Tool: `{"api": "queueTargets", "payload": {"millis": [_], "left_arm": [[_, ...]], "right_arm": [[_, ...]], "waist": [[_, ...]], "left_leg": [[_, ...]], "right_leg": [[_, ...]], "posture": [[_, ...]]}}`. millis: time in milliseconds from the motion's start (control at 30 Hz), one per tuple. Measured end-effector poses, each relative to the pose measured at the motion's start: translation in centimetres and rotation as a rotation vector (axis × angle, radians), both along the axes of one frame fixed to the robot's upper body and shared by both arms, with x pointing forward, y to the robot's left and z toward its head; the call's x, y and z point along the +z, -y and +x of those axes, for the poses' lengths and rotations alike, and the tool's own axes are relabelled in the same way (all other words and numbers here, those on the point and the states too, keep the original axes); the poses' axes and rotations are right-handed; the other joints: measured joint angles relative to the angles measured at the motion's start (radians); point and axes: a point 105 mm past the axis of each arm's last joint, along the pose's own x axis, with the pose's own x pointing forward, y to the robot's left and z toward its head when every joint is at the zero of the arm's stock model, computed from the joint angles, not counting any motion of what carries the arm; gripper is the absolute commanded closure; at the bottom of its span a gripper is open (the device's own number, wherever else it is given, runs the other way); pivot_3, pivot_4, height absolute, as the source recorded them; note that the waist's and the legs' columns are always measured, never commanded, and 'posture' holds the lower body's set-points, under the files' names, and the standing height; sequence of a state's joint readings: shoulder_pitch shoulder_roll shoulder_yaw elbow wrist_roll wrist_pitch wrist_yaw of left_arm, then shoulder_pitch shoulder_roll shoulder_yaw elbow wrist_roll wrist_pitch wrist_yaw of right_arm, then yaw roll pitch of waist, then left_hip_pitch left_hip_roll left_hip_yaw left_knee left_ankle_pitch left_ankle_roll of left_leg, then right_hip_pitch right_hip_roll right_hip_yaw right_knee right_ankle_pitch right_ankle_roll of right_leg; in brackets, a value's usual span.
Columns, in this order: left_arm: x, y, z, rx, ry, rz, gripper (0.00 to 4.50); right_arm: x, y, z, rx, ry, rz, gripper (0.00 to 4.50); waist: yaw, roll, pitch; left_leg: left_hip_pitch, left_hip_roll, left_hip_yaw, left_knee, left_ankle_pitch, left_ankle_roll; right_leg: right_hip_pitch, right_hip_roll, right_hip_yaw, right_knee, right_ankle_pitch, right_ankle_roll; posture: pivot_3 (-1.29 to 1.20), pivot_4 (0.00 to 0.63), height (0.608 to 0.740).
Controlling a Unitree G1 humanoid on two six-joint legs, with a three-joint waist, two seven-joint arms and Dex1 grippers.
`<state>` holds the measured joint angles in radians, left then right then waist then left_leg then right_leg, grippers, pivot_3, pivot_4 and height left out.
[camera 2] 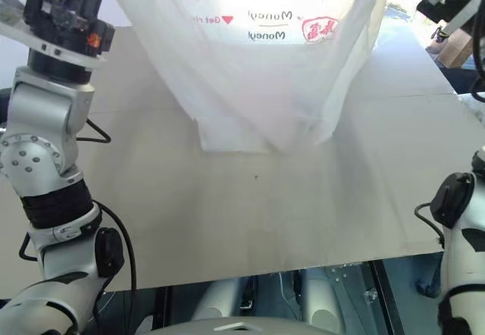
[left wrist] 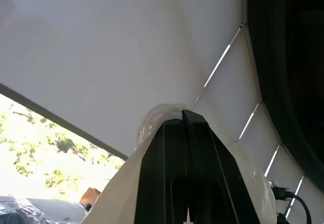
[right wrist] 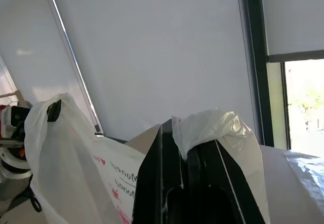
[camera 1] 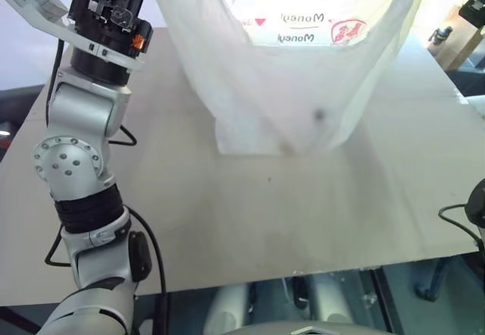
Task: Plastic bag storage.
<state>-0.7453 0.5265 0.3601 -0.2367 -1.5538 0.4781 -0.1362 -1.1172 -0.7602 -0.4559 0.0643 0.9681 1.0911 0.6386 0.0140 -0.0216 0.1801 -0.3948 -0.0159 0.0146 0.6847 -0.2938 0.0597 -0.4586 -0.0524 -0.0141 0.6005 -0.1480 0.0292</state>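
The plastic bag (camera 1: 280, 85), thin and white with red logos and red print, hangs spread open between my two raised arms above the table (camera 1: 265, 221). Its lower end hangs in the air above the tabletop. In the left wrist view my left gripper (left wrist: 183, 113) is shut, with a bunch of the bag's plastic (left wrist: 157, 120) pinched at its tips. In the right wrist view my right gripper (right wrist: 188, 150) is shut on another bunched part of the bag (right wrist: 212, 125). That view also shows the bag's far handle (right wrist: 48, 117) held up by the left gripper.
The pale tabletop stretches wide around the bag, with its front edge (camera 1: 303, 273) near me. A brown box (camera 2: 456, 45) and a small dark object (camera 1: 440, 35) sit beyond the far right corner. White blinds (right wrist: 152, 46) and a window lie ahead of the wrists.
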Motion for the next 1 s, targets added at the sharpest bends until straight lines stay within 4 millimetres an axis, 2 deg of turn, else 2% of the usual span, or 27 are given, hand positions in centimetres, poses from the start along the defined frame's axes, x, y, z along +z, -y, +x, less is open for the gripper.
{"api": "queueTargets", "payload": {"millis": [100, 200, 267, 300, 400, 467, 533, 567, 600, 667, 700, 733, 767, 900, 1000], "left_arm": [[-0.2, 0.0, -0.1, -0.005, -0.002, 0.013, 4.50], [-2.4, 0.1, 0.2, 0.017, -0.039, 0.086, 4.50], [-4.9, 0.3, 0.4, 0.054, -0.078, 0.179, 4.50], [-6.9, 0.4, 0.6, 0.079, -0.111, 0.243, 4.50], [-11.5, 1.4, 0.3, 0.094, -0.183, 0.392, 4.50], [-15.2, 1.6, 0.3, 0.119, -0.266, 0.476, 4.50], [-17.5, 1.3, 0.0, 0.145, -0.306, 0.536, 4.50], [-18.4, 1.2, -0.3, 0.158, -0.310, 0.565, 4.50], [-19.1, 1.0, -0.5, 0.170, -0.311, 0.591, 3.96], [-20.4, 0.6, -1.4, 0.178, -0.317, 0.637, 3.29], [-21.3, 0.3, -2.3, 0.169, -0.320, 0.665, 2.66], [-21.8, 0.0, -2.8, 0.163, -0.329, 0.677, 2.36], [-22.2, -0.4, -3.5, 0.153, -0.328, 0.691, 1.80], [-24.1, -3.1, -5.9, 0.189, -0.370, 0.813, 0.04], [-26.2, -5.4, -7.7, 0.229, -0.447, 0.927, 0.04]], "right_arm": [[-0.3, 0.5, -0.7, -0.027, 0.009, -0.015, 4.47], [-3.1, 0.7, -1.0, -0.072, -0.037, -0.086, 4.47], [-7.7, 0.5, -1.4, -0.142, -0.106, -0.226, 4.47], [-11.3, 0.3, -1.5, -0.180, -0.173, -0.316, 4.47], [-18.7, 0.2, -2.3, -0.270, -0.280, -0.542, 4.47], [-23.1, 0.1, -3.6, -0.296, -0.324, -0.664, 3.88], [-24.6, 0.0, -4.4, -0.322, -0.321, -0.656, 3.15], [-25.1, 0.0, -4.8, -0.335, -0.310, -0.647, 2.63], [-25.5, 0.0, -5.2, -0.340, -0.306, -0.642, 2.17], [-26.3, 0.3, -6.1, -0.356, -0.309, -0.636, 1.27], [-26.8, 0.9, -6.8, -0.383, -0.312, -0.629, 0.64], [-27.1, 1.4, -7.2, -0.401, -0.320, -0.631, 0.25], [-27.4, 1.9, -7.7, -0.419, -0.322, -0.630, 0.00], [-28.7, 3.9, -10.2, -0.450, -0.382, -0.645, 0.00], [-29.4, 5.7, -11.6, -0.464, -0.417, -0.679, 0.00]], "waist": [[0.000, 0.000, 0.000], [0.000, 0.000, 0.000], [0.001, -0.001, -0.003], [0.001, 0.000, -0.003], [0.003, 0.000, -0.004], [0.002, 0.001, -0.004], [0.000, 0.001, -0.004], [-0.001, 0.001, -0.004], [0.000, 0.001, -0.004], [0.000, 0.001, -0.004], [-0.001, 0.001, -0.004], [-0.001, 0.001, -0.004], [0.000, 0.001, -0.004], [-0.001, 0.003, -0.005], [-0.001, 0.003, -0.006]], "left_leg": [[0.000, 0.000, 0.000, 0.001, 0.000, 0.000], [0.001, 0.000, 0.000, 0.000, 0.000, 0.000], [0.003, 0.001, 0.000, 0.000, 0.000, 0.000], [0.002, 0.001, 0.000, -0.001, 0.000, 0.000], [0.002, 0.000, 0.000, 0.000, 0.000, 0.000], [0.002, 0.000, 0.001, 0.001, 0.000, 0.000], [0.004, 0.000, 0.003, 0.002, 0.001, -0.001], [0.005, 0.000, 0.004, 0.002, 0.001, -0.002], [0.009, 0.001, 0.004, 0.002, 0.001, -0.002], [0.014, 0.002, 0.005, 0.001, 0.001, -0.002], [0.014, 0.002, 0.006, 0.001, 0.000, -0.001], [0.015, 0.003, 0.006, 0.001, -0.001, 0.002], [0.014, 0.003, 0.007, 0.002, -0.002, 0.003], [0.014, 0.003, 0.007, 0.001, -0.002, 0.003], [0.014, 0.004, 0.008, 0.001, -0.003, 0.004]], "right_leg": [[0.001, 0.000, 0.000, -0.002, 0.000, 0.001], [0.002, 0.000, 0.000, -0.007, 0.003, 0.004], [0.005, 0.000, -0.002, -0.007, 0.002, 0.006], [0.004, 0.000, -0.002, -0.008, 0.002, 0.006], [0.004, -0.001, -0.001, -0.008, 0.002, 0.006], [0.004, -0.001, 0.000, -0.007, 0.002, 0.007], [0.005, 0.000, 0.002, -0.007, 0.002, 0.007], [0.005, 0.001, 0.003, -0.007, 0.002, 0.007], [0.009, 0.002, 0.003, -0.007, 0.001, 0.007], [0.014, 0.002, 0.004, -0.007, -0.003, 0.006], [0.014, 0.002, 0.004, -0.006, -0.003, 0.006], [0.014, 0.002, 0.005, -0.005, -0.003, 0.006], [0.013, 0.002, 0.005, -0.005, -0.003, 0.006], [0.012, 0.002, 0.006, -0.004, -0.004, 0.006], [0.012, 0.002, 0.006, -0.005, -0.004, 0.006]], "posture": [[0.00, 0.150, 0.740], [0.00, 0.150, 0.740], [0.00, 0.150, 0.740], [0.00, 0.150, 0.740], [0.00, 0.150, 0.740], [0.00, 0.150, 0.740], [0.00, 0.150, 0.740], [0.00, 0.150, 0.740], [0.00, 0.150, 0.740], [0.00, 0.150, 0.740], [0.00, 0.150, 0.740], [0.00, 0.150, 0.740], [0.00, 0.150, 0.740], [0.00, 0.150, 0.740], [0.00, 0.150, 0.740]]}}
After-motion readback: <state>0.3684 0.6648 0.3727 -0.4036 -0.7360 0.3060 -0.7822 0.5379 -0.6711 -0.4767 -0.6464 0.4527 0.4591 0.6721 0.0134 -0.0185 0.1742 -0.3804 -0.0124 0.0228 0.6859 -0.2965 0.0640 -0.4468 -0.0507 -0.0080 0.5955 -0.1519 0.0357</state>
